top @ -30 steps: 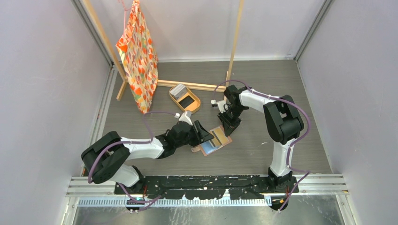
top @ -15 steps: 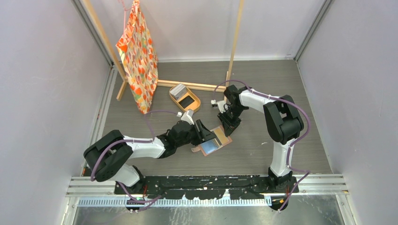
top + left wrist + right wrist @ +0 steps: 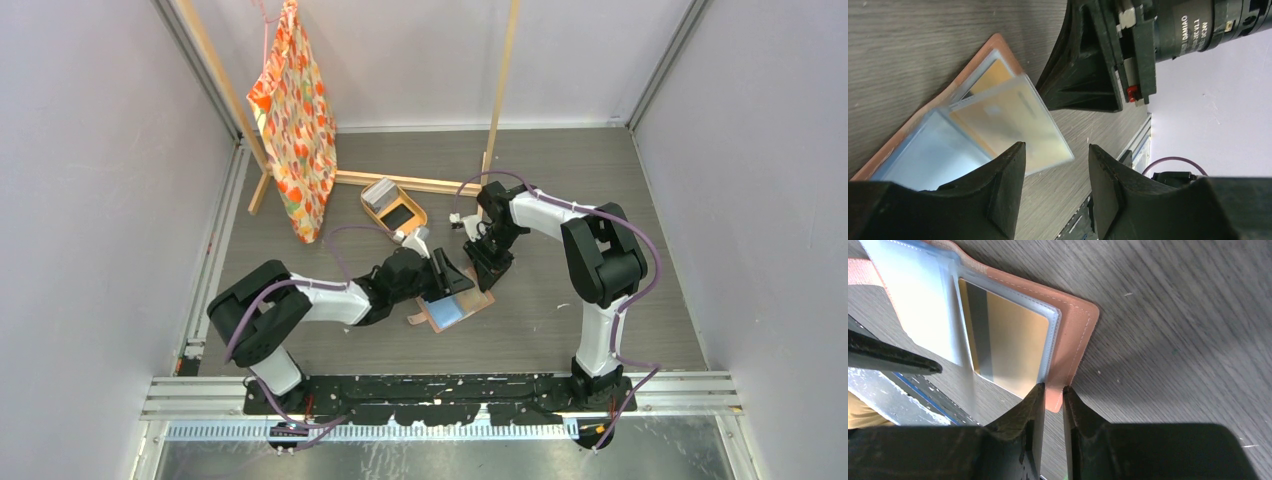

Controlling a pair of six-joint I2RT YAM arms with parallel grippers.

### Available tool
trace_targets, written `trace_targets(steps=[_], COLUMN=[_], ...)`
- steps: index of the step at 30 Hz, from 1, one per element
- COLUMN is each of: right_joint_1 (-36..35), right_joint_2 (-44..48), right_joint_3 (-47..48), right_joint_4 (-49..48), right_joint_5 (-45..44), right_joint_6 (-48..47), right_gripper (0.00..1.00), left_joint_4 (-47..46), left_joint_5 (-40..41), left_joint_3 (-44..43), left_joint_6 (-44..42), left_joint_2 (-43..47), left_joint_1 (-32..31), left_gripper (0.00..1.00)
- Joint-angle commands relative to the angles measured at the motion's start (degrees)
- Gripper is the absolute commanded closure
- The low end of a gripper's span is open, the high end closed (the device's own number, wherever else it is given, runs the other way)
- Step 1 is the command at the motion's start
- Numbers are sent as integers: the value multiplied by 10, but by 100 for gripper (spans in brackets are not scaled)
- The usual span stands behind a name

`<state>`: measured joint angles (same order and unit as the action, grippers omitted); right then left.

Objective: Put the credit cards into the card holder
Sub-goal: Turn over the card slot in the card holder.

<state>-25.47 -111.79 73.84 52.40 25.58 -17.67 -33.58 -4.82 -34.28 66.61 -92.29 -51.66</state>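
Card holder (image 3: 455, 312): lying open on the bench (image 3: 560, 180), clear pockets facing up, in between the two arms.

Right gripper (image 3: 1053, 389): closed in a thin pinch on the card holder's leather edge at its far right corner, pinning the cover flat.

Left gripper (image 3: 1055, 152): hanging low over the near left half of the card holder with its jaws standing apart. A clear pocket page stands slanted in the gap. I can't see it clamped, so I'd say it's being nudged, not gripped.

Gold card (image 3: 1010, 347): already in the clear pocket right next to the pinched corner, dark stripe showing.

Spare cards (image 3: 380, 190): in the oval tray (image 3: 420, 226), well apart from the card holder on its far left side.

Step in hand: my guess is the clear page is being turned over toward the gold card.

How I'd do it: hold the pinch on that corner so the card holder can't skate. Keep the left fingers shallow and square to the clear page, then push it over in one slow sweep.

What could go wrong: the glossy pocket may buckle or the fingers may ride over the top. If it cocks sideways, back off a touch and re-aim, don't force it.
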Motion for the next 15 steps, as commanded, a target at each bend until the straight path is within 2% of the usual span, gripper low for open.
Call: trace_targets(steps=[1,8,11,15], right_joint_1=[0,36,47,51], right_joint_2=[32,89,118,175], right_joint_3=[18,12,5,-15], right_joint_4=[7,3,-3,-20], right_joint_5=[-14,-24,-12,65], right_joint_6=[-5,-9,-15,-47], right_gripper=[74,72,72,72], left_joint_4=[0,44,85,205], left_joint_5=[-11,-10,1,60], left_joint_3=[-46,-74,-77,-92], left_joint_6=[-30,-76,-125,-244], left_joint_2=[-22,-26,18,116], left_joint_1=[-1,7,11,12], left_gripper=[50,51,52,51])
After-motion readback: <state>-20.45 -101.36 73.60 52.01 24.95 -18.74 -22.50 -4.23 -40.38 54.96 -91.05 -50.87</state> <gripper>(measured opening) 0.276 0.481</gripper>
